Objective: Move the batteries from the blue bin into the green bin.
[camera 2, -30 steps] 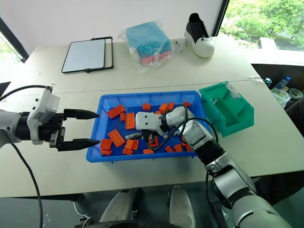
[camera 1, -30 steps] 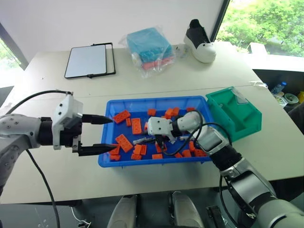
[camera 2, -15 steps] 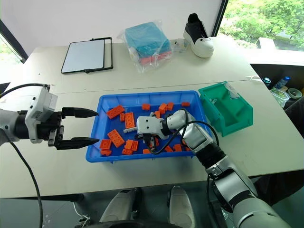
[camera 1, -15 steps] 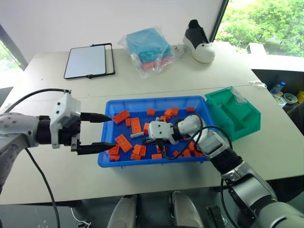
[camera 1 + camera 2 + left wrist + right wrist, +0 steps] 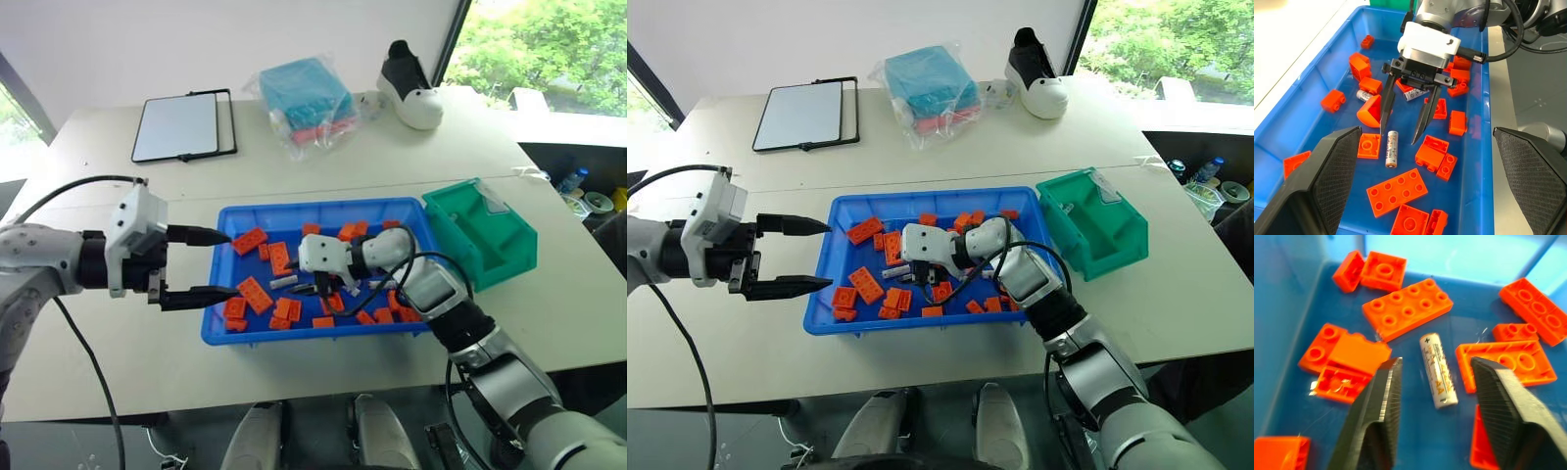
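At the left of the head view the left gripper [image 5: 204, 264] hung level with its two black fingers spread apart and empty, its tips at the left rim of the blue bin [image 5: 323, 336], apparently idle. The blue bin sat at centre frame on the white table [image 5: 118, 362], strewn with orange bricks [image 5: 257, 294]. Over the bin's middle the right gripper [image 5: 1403, 127] pointed down with its fingers parted and nothing between them; in the right wrist view one battery [image 5: 1438, 370] lay flat on the bin floor, framed between the two fingers but not touched. A second battery [image 5: 1415, 93] lay farther back beneath the gripper body, and a third [image 5: 1362, 95] beside an orange brick. The green bin [image 5: 485, 235] stood right of centre, just beside the blue bin's right end; its contents could not be told. Judged step: lining up the pick of a battery. Next move would call for lowering astride the battery, closing on it, and clearing the crowding bricks.
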### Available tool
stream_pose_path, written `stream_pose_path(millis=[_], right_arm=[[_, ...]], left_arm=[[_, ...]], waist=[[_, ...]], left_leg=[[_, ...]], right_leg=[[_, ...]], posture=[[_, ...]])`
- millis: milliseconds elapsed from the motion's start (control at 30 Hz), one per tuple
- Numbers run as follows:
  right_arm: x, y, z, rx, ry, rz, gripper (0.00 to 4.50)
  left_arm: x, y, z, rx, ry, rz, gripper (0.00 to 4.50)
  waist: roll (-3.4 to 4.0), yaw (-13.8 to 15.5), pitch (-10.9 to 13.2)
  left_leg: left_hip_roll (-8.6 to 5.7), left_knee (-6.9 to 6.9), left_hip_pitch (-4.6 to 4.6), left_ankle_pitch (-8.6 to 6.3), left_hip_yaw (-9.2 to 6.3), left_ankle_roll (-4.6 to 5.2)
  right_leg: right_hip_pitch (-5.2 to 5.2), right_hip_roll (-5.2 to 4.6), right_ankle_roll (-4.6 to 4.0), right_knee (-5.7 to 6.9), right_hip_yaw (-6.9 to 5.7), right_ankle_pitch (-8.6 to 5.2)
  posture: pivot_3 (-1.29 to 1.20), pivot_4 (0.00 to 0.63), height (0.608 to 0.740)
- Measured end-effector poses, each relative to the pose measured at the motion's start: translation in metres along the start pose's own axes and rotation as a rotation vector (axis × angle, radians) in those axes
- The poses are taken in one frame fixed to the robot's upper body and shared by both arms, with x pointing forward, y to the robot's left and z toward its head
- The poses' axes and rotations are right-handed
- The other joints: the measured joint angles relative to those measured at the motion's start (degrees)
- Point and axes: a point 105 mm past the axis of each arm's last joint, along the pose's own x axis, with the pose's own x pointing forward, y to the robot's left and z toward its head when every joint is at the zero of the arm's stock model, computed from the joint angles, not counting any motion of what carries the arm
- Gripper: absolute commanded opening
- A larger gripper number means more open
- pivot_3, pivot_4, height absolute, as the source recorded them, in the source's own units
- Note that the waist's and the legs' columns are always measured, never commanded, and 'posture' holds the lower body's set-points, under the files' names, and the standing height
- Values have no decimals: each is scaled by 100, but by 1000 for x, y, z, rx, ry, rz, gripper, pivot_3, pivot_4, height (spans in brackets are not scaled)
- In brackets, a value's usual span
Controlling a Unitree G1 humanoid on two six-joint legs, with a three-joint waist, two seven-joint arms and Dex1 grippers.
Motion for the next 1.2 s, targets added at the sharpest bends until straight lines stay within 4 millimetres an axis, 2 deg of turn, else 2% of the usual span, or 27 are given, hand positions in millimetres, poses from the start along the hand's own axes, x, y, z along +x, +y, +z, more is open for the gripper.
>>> stream_pose_path(millis=[300, 400, 500, 733, 833, 933, 1000, 1133, 1200], right_arm=[[5, 1, -11, 38, 22, 2, 2307], [7, 2, -13, 45, 28, 7, 1573], [8, 4, -18, 61, 37, 17, 126], [-6, 6, -10, 113, 8, -14, 67], [-36, -5, 11, 152, -46, -103, 67], [-78, -18, 31, 182, -90, -232, 67], [-113, -26, 37, 222, -97, -352, 67], [-184, -42, 21, 318, -19, -647, 67], [-220, -42, -4, 405, 66, -804, 67]], left_arm=[[0, 1, 0, 0, 0, 4, 4500], [0, 1, 0, 1, 0, 5, 4500], [0, 1, 0, 0, 0, 4, 4500], [2, -2, 1, 5, 2, -11, 4500], [6, -4, -1, -2, 3, -32, 4500], [8, -3, 2, 6, -9, -43, 4500], [8, -2, 4, 9, -17, -45, 4500], [8, 0, 2, -24, -42, -53, 4500], [7, 3, 4, -41, -79, -42, 4500]], waist=[[0, 2, 0], [0, -3, 0], [0, -2, 0], [1, 19, 1], [2, 35, 1], [0, 48, 0], [0, 51, 0], [-1, 51, 0], [0, 58, 0]], left_leg=[[0, 0, 0, 0, 0, 0], [0, 0, 0, 0, 0, 0], [0, 0, 0, 0, 0, 0], [0, 0, 0, 0, -1, 0], [0, 1, -1, 0, -2, 0], [0, 2, -2, 0, -4, 0], [0, 2, -2, -1, -3, 1], [0, 2, -3, -1, -1, 1], [0, 1, -3, -1, 1, 2]], right_leg=[[0, 0, 0, 0, 0, 0], [0, 0, 0, 0, 0, 0], [0, 1, 0, 0, 0, 0], [0, 0, 0, 0, 0, 0], [1, 0, 0, 0, 1, 0], [2, -1, 0, 0, 0, 0], [3, -3, -1, -2, 0, -1], [5, -5, -19, -7, 0, -11], [6, -8, -21, -9, 0, -12]], posture=[[0, 150, 731], [0, 150, 731], [0, 150, 731], [0, 150, 731], [0, 150, 731], [0, 150, 731], [0, 150, 731], [0, 150, 731], [0, 150, 731]])
